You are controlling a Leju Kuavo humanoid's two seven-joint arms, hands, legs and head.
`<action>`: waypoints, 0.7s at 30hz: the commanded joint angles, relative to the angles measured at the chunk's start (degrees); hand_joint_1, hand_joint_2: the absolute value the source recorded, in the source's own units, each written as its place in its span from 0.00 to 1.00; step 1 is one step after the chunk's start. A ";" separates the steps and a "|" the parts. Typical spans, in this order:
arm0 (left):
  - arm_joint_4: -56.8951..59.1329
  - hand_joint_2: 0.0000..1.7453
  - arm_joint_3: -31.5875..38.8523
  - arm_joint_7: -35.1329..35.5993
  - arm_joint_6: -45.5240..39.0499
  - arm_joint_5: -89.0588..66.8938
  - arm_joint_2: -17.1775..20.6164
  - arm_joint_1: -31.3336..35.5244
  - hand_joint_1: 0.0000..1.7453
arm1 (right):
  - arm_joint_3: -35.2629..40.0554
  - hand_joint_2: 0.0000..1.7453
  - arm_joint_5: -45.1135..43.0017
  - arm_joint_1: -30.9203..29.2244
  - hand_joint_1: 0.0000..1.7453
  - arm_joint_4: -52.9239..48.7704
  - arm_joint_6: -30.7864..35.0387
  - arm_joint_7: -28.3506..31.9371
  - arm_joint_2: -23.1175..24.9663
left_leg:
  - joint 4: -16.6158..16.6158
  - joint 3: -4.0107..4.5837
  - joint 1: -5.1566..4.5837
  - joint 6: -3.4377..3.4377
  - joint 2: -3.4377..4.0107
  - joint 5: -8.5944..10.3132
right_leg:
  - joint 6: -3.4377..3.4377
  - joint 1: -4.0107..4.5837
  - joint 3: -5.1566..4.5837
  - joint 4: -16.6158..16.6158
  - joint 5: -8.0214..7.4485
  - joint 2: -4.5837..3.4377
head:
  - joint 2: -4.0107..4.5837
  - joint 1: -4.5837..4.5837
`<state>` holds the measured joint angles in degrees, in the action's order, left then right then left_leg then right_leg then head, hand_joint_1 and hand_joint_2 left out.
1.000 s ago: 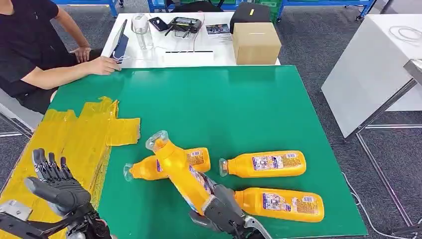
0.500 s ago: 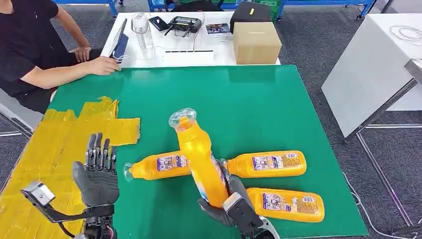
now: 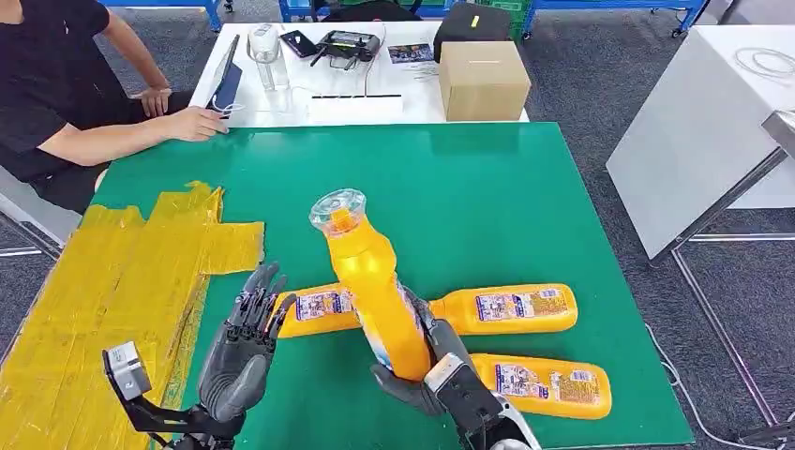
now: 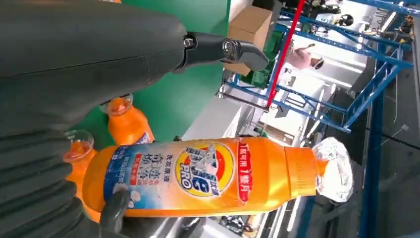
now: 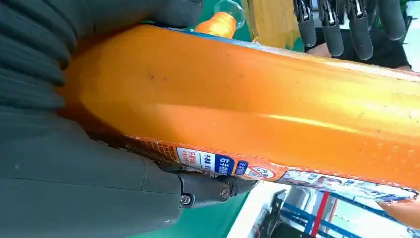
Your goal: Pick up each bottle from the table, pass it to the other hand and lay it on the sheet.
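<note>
Right robot hand [image 3: 427, 361] grips an orange detergent bottle [image 3: 370, 281] raised above the green worktop [image 3: 487, 206]; left robot hand [image 3: 239, 352] beside it, fingers spread, holding nothing.

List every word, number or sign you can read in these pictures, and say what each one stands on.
"PRO": front label of the orange plastic bottle with the clear cap that the right hand holds.
Chinese characters around it: too blurred to transcribe.
Labels on the three orange bottles lying on the green table: too small to read.
Booklet on the white table: unreadable.

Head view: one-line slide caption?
Right hand holds an orange plastic bottle upright; open left hand reaches toward it.
</note>
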<state>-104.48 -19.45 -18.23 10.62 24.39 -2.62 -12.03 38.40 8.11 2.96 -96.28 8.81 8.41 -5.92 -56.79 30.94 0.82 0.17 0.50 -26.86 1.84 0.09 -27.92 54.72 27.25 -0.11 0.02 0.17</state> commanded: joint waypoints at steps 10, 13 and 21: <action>3.50 1.00 0.86 1.11 0.32 0.99 0.35 1.21 0.00 | 11.00 1.00 3.62 -13.63 1.00 10.17 -5.39 -3.59 4.62 | 0.10 -0.09 -0.03 0.04 0.16 0.06 | -0.02 -0.03 -0.01 -0.02 -0.06 -0.18 | 0.00 0.00; 3.77 1.00 0.80 1.56 0.24 0.67 0.21 1.58 0.00 | 13.61 1.00 4.27 -15.64 1.00 12.26 -6.72 -4.16 5.67 | 0.08 -0.09 -0.03 0.05 0.18 0.05 | -0.01 -0.03 0.00 0.01 -0.05 -0.20 | 0.00 0.00; 4.13 1.00 0.85 1.79 -0.33 0.21 -0.09 2.02 0.00 | 16.34 1.00 4.68 -17.20 1.00 14.06 -8.35 -4.57 6.37 | 0.07 -0.01 -0.05 0.08 0.03 0.09 | 0.01 -0.04 -0.02 0.00 -0.05 -0.03 | 0.00 0.00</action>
<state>-103.80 -19.69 -16.85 10.91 25.20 -2.47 -11.68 49.22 12.46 -9.25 -88.87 2.10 4.48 -0.26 -56.78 30.99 0.83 0.21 0.50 -26.82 1.84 0.10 -27.96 54.75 27.25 -0.08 0.02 0.17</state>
